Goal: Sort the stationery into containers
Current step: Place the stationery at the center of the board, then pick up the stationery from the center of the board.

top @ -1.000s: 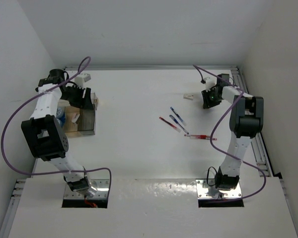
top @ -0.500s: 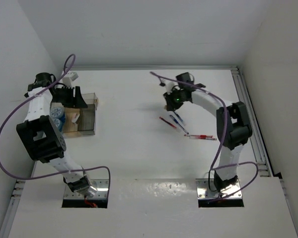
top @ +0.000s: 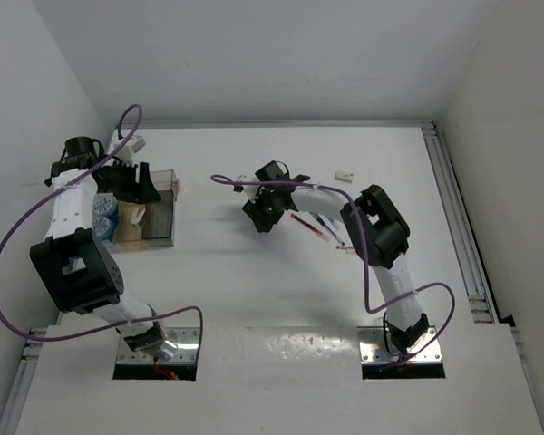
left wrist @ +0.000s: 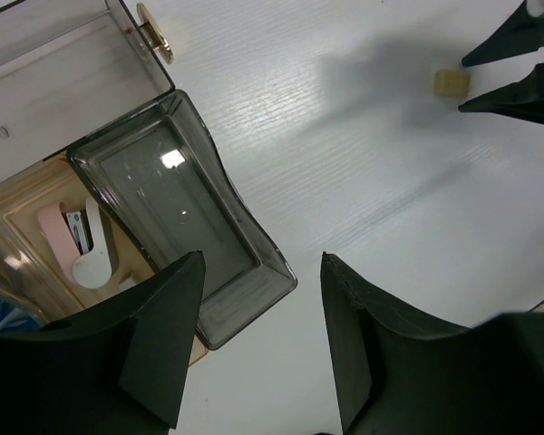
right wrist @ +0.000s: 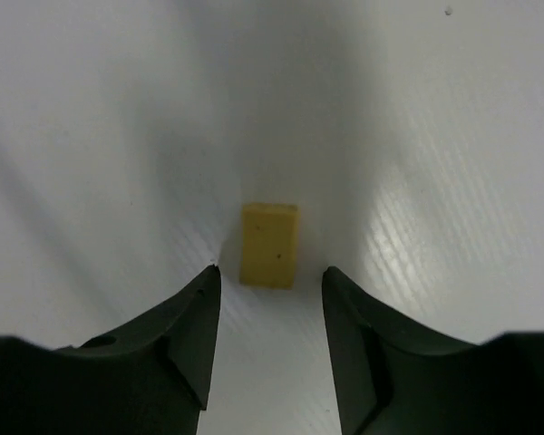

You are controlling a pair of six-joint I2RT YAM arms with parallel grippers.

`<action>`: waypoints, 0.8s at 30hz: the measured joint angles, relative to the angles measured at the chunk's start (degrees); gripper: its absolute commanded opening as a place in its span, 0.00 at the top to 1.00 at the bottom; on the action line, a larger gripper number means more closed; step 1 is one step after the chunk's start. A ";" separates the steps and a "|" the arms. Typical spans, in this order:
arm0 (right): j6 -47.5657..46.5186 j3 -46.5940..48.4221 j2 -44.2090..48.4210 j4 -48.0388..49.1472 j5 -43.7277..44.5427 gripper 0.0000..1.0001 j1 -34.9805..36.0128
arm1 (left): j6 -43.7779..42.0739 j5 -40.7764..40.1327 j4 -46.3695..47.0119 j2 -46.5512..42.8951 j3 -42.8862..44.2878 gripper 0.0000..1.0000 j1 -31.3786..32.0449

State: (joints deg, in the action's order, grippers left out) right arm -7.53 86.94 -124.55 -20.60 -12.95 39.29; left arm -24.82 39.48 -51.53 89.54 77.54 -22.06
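**A:** Why do we have the right jaws reaching so far over to the left half of the desk (top: 254, 290)?

**B:** Because the beige eraser block (right wrist: 269, 245) lies there on the bare surface, well apart from the clear box (left wrist: 245, 231). Our jaws stand parted, one tip on either side of the block's near end. They grip nothing.

**A:** Is it a pick-up or a set-down?

**B:** We cannot tell. The block lies flat and free, lengthwise along the gap, which we judge suits a pinch across its narrow sides.

**A:** And the left jaws?

**B:** They are also open and empty, and they hang over the box's smoky end compartment, which is bare. The pink-white piece (left wrist: 59, 231) sits in the beige compartment beside it. We'd guess that arm waits there to take the block, since our right arm is stretched long.

**A:** What about the rest?

**B:** The pens (top: 313, 228) and a white eraser (top: 344, 175) lie loose on the desk, not yet sorted.
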 measured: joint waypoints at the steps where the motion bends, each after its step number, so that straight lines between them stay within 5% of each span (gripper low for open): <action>1: 0.00 0.02 -0.46 0.09 0.50 0.50 0.13 | 0.02 -0.04 0.11 -0.33 -0.28 0.40 0.07; 6: 0.48 0.39 -0.46 1.29 2.51 0.33 0.31 | 0.31 -0.17 1.62 -0.52 -0.48 0.40 1.77; 13: 4.44 -2.64 5.64 0.35 0.74 0.32 -2.69 | -0.07 0.02 4.70 -0.52 -0.81 0.40 10.64; 24: 7.72 -3.23 17.88 1.51 1.22 0.24 -26.71 | 5.70 -7.23 13.51 5.53 -4.22 0.36 37.13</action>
State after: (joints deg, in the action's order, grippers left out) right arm 0.19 83.70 -106.67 -19.09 -11.73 12.58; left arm -19.11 32.25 -38.02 95.07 73.32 15.07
